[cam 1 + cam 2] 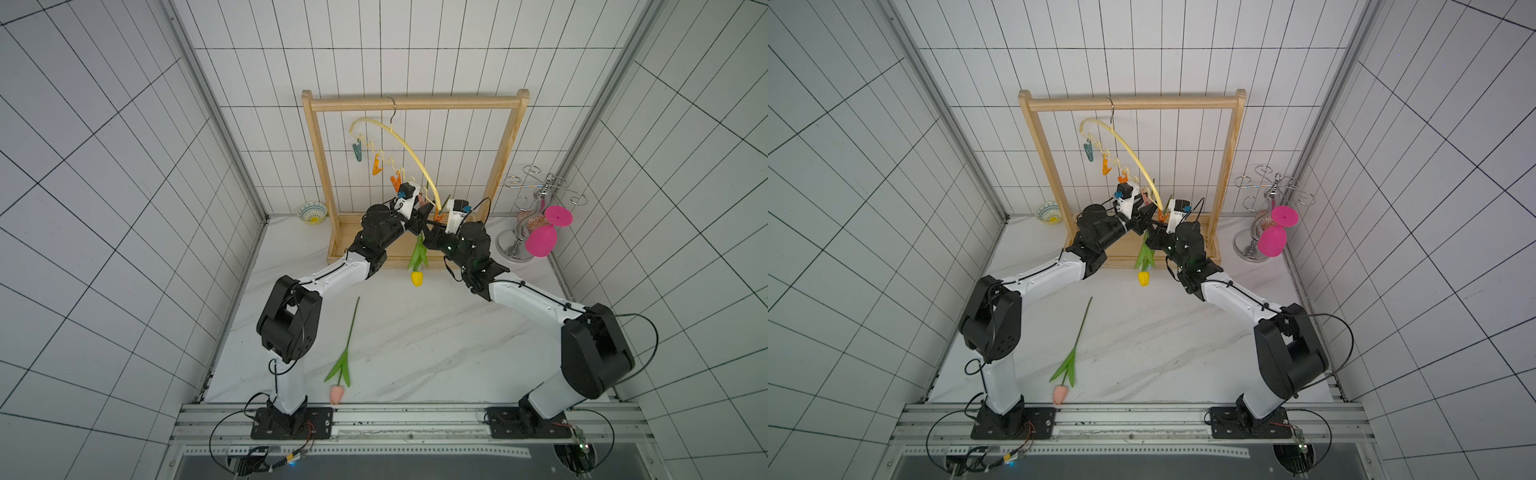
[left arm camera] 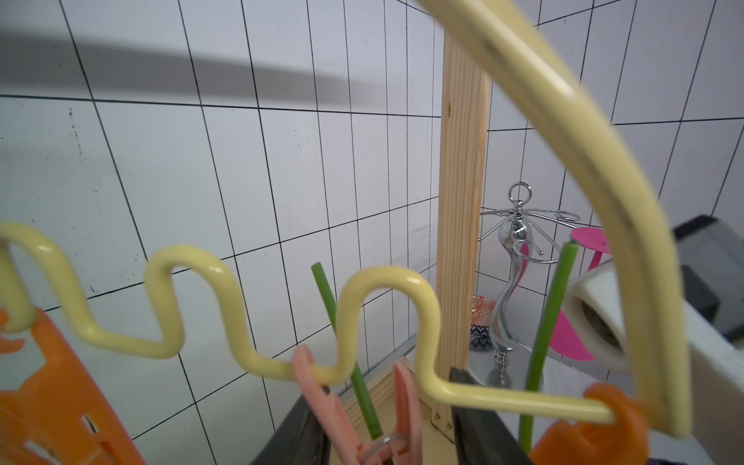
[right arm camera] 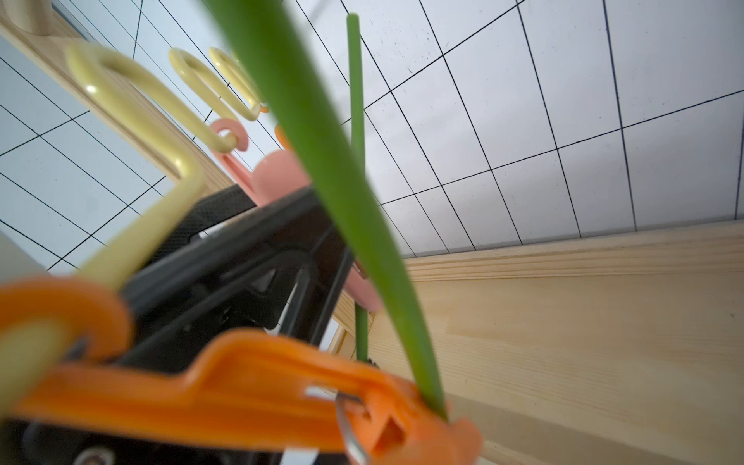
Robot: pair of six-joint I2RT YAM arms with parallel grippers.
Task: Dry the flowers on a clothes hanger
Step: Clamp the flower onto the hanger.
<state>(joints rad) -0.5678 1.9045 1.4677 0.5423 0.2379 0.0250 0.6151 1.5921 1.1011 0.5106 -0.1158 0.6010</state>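
The pale-yellow clothes hanger hangs tilted from the wooden rack, its low end between my grippers. The yellow tulip dangles head down, and its stem stands in the pink clip. My left gripper is open around that clip. My right gripper reaches in from the right and is shut on the yellow tulip's stem just below the clip. A second green stem sits in the orange end clip; its head is hidden. The pink tulip lies on the table near the front edge.
The wooden rack stands at the back against the tiled wall. A silver swirl-armed stand with a magenta goblet is at the back right, a small patterned bowl at the back left. Teal and orange clips hang free.
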